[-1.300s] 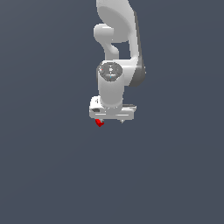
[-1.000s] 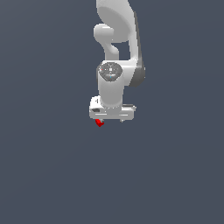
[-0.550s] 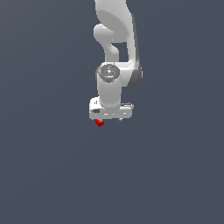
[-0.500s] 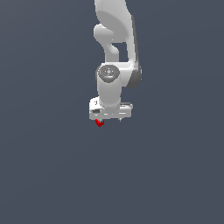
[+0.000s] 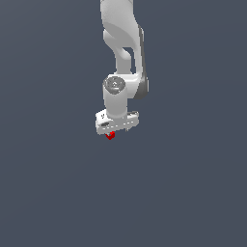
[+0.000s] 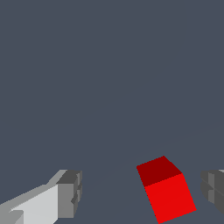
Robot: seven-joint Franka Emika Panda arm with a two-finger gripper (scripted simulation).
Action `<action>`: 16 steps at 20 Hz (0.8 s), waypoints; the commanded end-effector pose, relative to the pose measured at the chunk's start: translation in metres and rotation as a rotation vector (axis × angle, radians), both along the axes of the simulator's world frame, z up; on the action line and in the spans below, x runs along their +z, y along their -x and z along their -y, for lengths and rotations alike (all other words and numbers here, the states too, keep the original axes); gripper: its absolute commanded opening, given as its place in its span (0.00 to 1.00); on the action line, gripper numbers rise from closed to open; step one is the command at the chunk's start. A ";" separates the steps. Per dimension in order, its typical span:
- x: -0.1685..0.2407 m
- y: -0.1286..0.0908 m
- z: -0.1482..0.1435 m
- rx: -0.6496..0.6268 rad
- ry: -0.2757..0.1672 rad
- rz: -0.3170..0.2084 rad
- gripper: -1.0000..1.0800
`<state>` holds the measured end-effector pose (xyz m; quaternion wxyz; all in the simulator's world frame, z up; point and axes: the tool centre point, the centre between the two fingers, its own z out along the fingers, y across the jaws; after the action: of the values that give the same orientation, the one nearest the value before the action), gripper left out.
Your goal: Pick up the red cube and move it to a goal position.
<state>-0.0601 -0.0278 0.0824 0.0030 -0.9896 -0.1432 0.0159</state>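
The red cube (image 5: pixel 110 136) is small and shows just under the white hand in the exterior view. In the wrist view the red cube (image 6: pixel 168 192) sits turned at an angle between the two fingers, closer to one finger (image 6: pixel 213 189) than to the other finger (image 6: pixel 69 193), and touches neither. My gripper (image 5: pixel 116 130) is open and hangs straight down above the cube; it also shows in the wrist view (image 6: pixel 141 191).
A plain dark grey surface (image 5: pixel 193 193) fills both views. The white arm (image 5: pixel 123 43) comes down from the top of the exterior view. No other object shows.
The hand has turned slightly about its vertical axis and shifted a little to the exterior view's left. The red cube has stayed in place under it.
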 end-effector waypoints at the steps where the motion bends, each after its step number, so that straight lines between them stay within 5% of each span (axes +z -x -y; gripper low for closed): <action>1: -0.010 0.007 0.006 0.061 -0.001 0.005 0.96; 16: -0.056 0.027 0.041 0.333 -0.005 0.029 0.96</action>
<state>-0.0868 -0.0666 0.0296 0.0009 -0.9552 -0.2959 0.0025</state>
